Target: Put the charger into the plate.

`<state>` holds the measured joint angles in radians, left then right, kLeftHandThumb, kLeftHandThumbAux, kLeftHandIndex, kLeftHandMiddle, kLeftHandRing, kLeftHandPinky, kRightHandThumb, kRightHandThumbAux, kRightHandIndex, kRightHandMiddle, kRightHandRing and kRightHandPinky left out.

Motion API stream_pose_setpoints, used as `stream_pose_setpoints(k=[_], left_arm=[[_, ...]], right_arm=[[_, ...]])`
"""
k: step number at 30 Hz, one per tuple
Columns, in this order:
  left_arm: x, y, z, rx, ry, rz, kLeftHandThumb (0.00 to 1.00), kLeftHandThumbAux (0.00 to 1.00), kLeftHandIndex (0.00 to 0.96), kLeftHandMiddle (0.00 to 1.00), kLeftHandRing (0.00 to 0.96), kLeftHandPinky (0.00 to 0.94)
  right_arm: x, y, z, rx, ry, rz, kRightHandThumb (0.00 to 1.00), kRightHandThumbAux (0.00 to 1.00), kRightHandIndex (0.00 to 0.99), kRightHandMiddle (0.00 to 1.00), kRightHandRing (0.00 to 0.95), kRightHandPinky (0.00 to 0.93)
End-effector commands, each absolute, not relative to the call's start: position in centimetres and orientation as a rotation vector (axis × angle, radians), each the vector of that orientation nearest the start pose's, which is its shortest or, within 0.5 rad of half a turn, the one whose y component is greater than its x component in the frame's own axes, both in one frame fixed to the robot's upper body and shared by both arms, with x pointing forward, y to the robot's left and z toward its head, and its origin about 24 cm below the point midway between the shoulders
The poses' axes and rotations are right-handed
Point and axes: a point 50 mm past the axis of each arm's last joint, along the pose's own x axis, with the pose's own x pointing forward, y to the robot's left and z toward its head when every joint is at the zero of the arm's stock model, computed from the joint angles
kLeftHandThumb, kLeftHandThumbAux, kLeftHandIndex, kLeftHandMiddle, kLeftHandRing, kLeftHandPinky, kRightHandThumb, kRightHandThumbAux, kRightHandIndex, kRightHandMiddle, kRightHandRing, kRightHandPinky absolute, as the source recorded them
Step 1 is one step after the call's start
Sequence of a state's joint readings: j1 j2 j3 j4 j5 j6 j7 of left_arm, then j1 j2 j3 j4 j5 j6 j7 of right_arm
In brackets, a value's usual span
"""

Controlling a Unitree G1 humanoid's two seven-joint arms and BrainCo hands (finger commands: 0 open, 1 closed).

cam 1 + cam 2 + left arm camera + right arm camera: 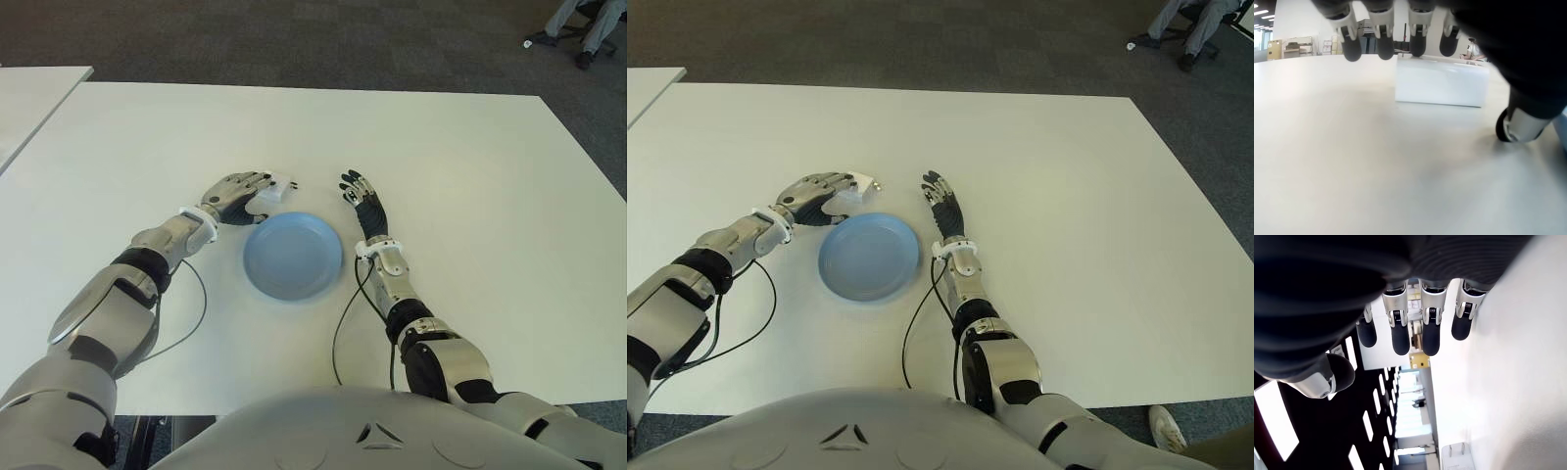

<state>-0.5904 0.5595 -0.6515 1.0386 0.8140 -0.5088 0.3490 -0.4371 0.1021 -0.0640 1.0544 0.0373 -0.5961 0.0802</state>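
Observation:
The white charger [278, 189] lies on the white table [460, 186], just beyond the far-left rim of the blue plate [292, 257]. My left hand [238, 194] reaches over the charger from the left. In the left wrist view its fingertips [1418, 45] hang above the charger [1440, 88], the thumb [1520, 125] stands beside it, and nothing is clasped. My right hand [361, 199] is held on edge just right of the plate, fingers slightly bent and holding nothing. The right wrist view catches the charger [1457, 458] farther off.
Black cables [343, 333] trail from both wrists across the near part of the table. A second white table [29, 98] stands at the far left. A person's legs by a chair base [586, 29] show on the carpet at the far right.

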Motion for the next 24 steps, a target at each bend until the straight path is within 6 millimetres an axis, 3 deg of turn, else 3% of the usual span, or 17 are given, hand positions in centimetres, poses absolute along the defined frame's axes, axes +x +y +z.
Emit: stream_pose_setpoints(k=[1,12,24], left_arm=[[29.2,22.5,-1.3,1.586,-0.078,-0.651,0.0,0.56,0.0,0.018,0.005,0.022],[26.8,25.8,0.6,1.702,-0.121,-0.731,0.0,0.583,0.0,0.026,0.01,0.024],[25.6,28.8,2.4,1.806,-0.16,-0.702,0.0,0.604,0.0,0.041,0.024,0.031]], right_arm=[[28.7,-9.2,-3.4,0.144,0.13,0.143,0.0,0.468,0.124,0.177,0.149,0.112],[28.7,-9.4,-3.5,0.131,0.137,0.124,0.0,0.474,0.127,0.2,0.166,0.11],[28.8,-9.6,-3.6,0.126,0.143,0.119,0.0,0.46,0.117,0.206,0.171,0.092]])
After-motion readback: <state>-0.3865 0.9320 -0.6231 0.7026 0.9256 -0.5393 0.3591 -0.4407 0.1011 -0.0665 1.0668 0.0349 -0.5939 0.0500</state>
